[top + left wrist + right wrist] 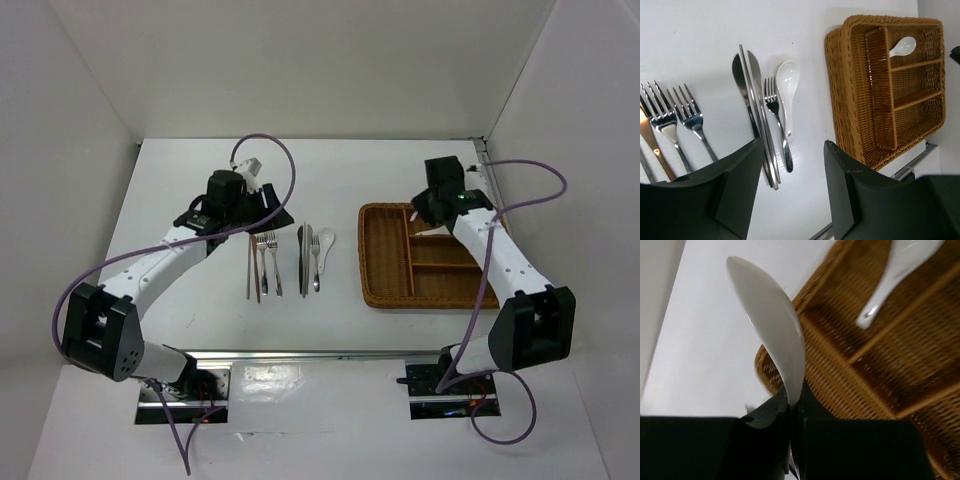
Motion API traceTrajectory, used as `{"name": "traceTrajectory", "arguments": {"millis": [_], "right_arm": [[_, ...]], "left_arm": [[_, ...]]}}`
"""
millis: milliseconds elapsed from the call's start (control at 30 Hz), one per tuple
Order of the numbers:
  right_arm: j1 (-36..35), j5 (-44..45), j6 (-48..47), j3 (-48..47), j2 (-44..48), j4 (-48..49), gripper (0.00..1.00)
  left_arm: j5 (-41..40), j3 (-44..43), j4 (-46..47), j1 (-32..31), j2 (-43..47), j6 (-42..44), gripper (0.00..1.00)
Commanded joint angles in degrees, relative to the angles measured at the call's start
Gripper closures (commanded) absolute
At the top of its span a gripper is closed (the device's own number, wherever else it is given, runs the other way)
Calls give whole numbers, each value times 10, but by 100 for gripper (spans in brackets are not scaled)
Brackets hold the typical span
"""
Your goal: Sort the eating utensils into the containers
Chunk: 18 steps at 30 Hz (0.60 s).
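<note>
While the right gripper (790, 412) pinches a white soup spoon (771, 325) by its narrow end above the wicker tray (840, 375), the left gripper (792, 150) hangs wide and empty over the knives (754, 75) (spoon likely smooth, rigid, chippable; handle grips best).

You'll find no readable text here, no labels, brands, numbers or signs legible in any of your three views
</note>
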<state>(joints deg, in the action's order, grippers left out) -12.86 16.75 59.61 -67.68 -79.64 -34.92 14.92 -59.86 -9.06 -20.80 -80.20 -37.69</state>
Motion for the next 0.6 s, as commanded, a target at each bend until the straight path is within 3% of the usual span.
{"name": "traceTrajectory", "arguments": {"millis": [0,133,367,567], "right_arm": [[51,46,99,10,4,-67,100],[86,66,131,15,-36,-61,100],[92,88,158,-21,-104,-41,100],[92,94,236,-32,-146,-72,100]], "left_arm": [[-10,14,-1,0,13,6,35],[-5,30,-1,0,13,11,35],[-12,30,-1,10,12,17,35],[-12,25,18,15,-17,17,35]]}}
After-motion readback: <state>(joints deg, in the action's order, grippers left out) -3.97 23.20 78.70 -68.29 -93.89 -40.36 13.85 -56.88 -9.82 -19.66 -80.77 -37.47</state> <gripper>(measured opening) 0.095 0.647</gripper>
